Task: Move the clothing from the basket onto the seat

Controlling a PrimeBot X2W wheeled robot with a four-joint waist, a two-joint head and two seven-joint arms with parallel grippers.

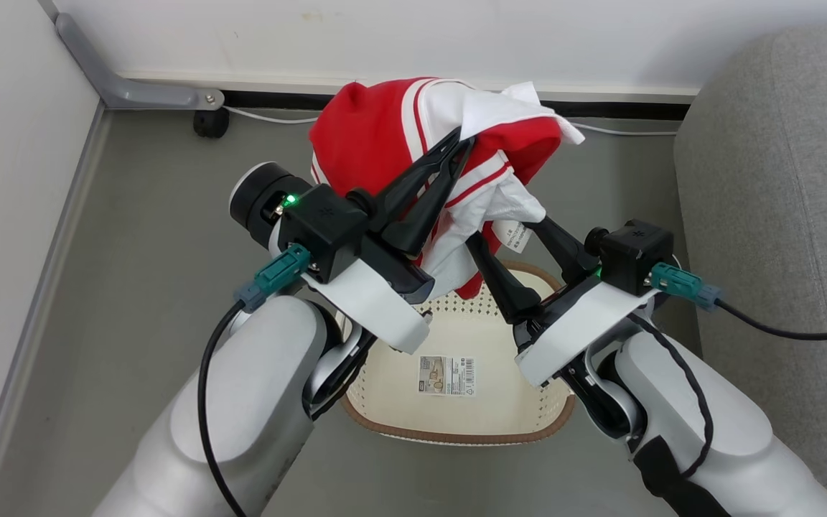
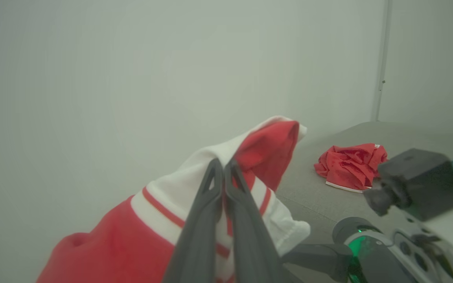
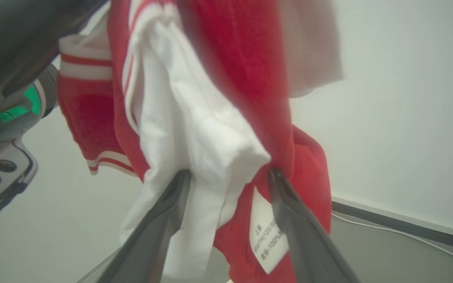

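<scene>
Red-white garment (image 1: 377, 129) hangs above basket (image 1: 456, 438); second garment (image 2: 350, 167) crumpled on grey seat (image 2: 321, 200)

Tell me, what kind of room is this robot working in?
Likely a living-room corner, perhaps a mock-up: a grey sofa seat, a laundry basket on the floor, and red-and-white clothing against bare white walls.

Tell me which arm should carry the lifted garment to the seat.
Right. The left gripper is shut on the garment, lifted above the basket. The right gripper is beside the seat, closing on the hanging fabric to take it over.
</scene>
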